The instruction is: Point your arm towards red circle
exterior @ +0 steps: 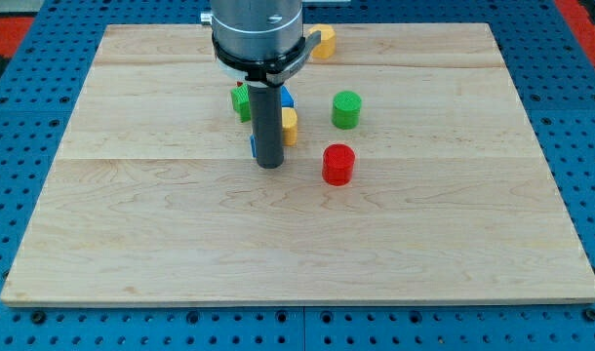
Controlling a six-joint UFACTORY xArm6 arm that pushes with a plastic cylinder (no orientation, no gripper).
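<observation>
Camera view: the wooden board (297,244) fills the picture, and the red circle (337,164), a short upright cylinder, stands a little right of the board's centre, on bare wood. My tip (269,164) is planted near it, at about nine o'clock from the red circle, with a clear strip of wood between them, so nothing is touching.

There are no fingers on this arm, only a straight dark rod, so nothing spreads, presses together or pinches; the rod holds nothing, and at its end I cannot tell whether it grazes the blocks crowded behind it.

The red circle looks light, stiff and smooth-sided, likely to slide easily and perhaps spin off if nudged off-centre. There is no taking hold of it; any contact would best land square on its near side wall.

At twelve o'clock from the red circle sits a green cylinder (346,109). Around the rod, partly hidden, are a green block (240,101), a blue block (287,97) and a yellow block (291,126). Another yellow block (324,42) lies at the board's top edge.
</observation>
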